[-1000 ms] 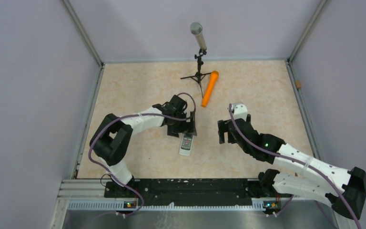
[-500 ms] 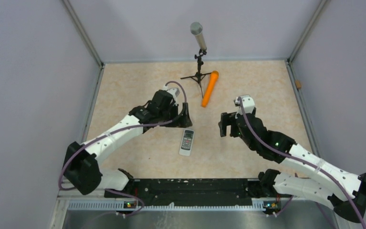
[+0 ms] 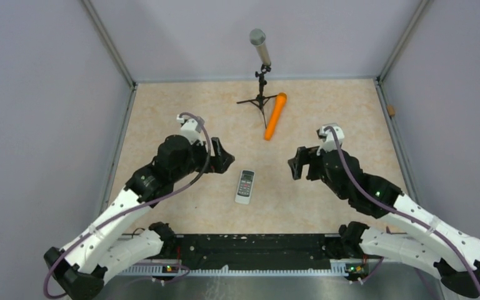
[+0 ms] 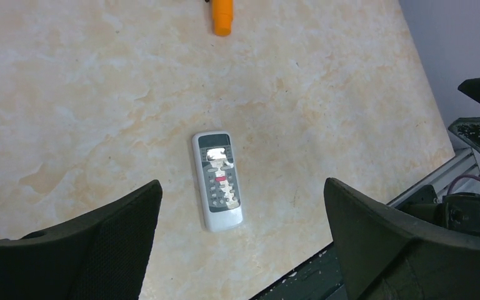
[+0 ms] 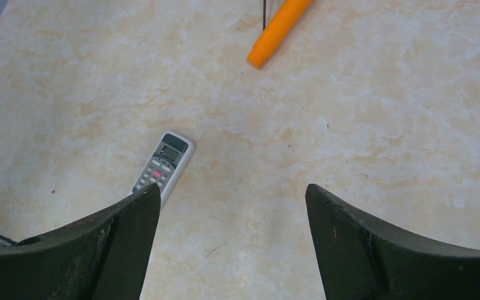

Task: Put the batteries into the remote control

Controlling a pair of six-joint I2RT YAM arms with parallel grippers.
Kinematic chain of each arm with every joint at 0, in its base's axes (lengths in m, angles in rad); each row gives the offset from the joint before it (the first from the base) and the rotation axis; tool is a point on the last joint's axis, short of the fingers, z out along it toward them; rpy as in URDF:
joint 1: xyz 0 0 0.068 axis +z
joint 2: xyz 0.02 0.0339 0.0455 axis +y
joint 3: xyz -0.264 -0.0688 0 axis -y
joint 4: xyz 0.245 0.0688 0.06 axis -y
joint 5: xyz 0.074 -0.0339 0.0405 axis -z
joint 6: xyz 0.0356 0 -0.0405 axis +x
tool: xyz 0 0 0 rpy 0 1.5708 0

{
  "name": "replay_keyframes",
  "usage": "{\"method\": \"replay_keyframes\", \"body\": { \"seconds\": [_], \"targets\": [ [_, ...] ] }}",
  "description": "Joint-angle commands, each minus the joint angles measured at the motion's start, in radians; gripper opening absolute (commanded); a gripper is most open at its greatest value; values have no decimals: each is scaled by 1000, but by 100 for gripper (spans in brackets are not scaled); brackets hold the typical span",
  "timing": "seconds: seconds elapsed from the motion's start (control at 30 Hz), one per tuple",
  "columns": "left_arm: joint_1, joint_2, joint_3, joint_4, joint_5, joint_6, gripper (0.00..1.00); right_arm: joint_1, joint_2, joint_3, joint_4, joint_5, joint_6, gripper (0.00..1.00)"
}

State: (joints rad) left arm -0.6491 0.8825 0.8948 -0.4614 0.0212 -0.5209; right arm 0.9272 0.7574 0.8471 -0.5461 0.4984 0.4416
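The remote control (image 3: 245, 186) lies face up on the table, buttons and dark screen showing; it also shows in the left wrist view (image 4: 217, 180) and the right wrist view (image 5: 162, 165). My left gripper (image 3: 223, 157) hangs open to its left, nothing between its fingers (image 4: 119, 231). My right gripper (image 3: 297, 167) stands open to the remote's right, also empty, with the remote beside its left fingertip (image 5: 139, 206). The batteries are not in view.
A long orange cylinder (image 3: 275, 115) lies at the back of the table beside a grey microphone on a black tripod (image 3: 261, 75). The black rail (image 3: 250, 247) runs along the near edge. Grey walls enclose the table.
My left arm has pulled back to the left and away from the remote, which stays where it was. My right gripper has risen a little.
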Motion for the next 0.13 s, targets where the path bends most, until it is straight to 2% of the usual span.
{"method": "replay_keyframes", "body": {
  "seconds": [0.0, 0.1],
  "targets": [
    [1, -83, -57, 58, -56, 2, 99, -5, -54, 12, -8, -81, -13, 82],
    [2, -103, -63, 40, -65, -3, 99, -4, -43, 24, -41, -36, 21, 86]
  ]
}}
